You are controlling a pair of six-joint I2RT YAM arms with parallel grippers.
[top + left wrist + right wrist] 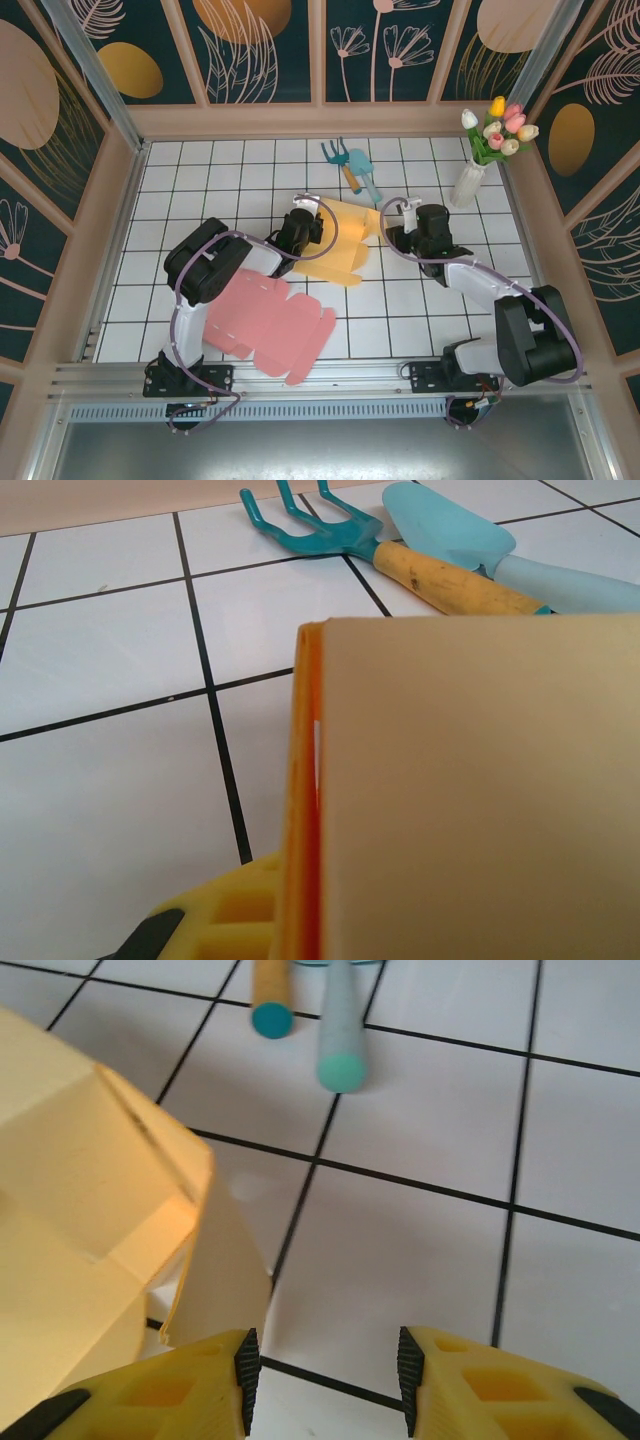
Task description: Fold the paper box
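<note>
**Left gripper pinches the box wall, right gripper spread beside a flap**

The left gripper (312,233) is pressed together on an upright wall of the yellow paper box (350,240). In the left wrist view one yellow finger (235,910) shows at the bottom, against the left face of that wall. The other finger is hidden behind the panel, which rises through the right half of the frame.

The right gripper (325,1380) stands spread, its two yellow fingers at the bottom of the right wrist view with bare tile between the dark pads. A loose flap of the box hangs just above its left finger. Whether it touches the pad cannot be told. The box's folded corner takes up the left side of that frame.

In the top view the box sits at the middle of the tiled table (200,180), between the two grippers, partly raised, with one flap lying flat toward the bottom of the frame.

Just beyond the box, toward the top of the frame, lie a teal hand fork (330,525) with a wooden handle and a pale blue trowel (450,530), side by side. A white vase (468,185) of tulips stands at the upper right. A flat pink sheet (270,320) of cut card lies at the lower left, partly under the left arm.
</note>
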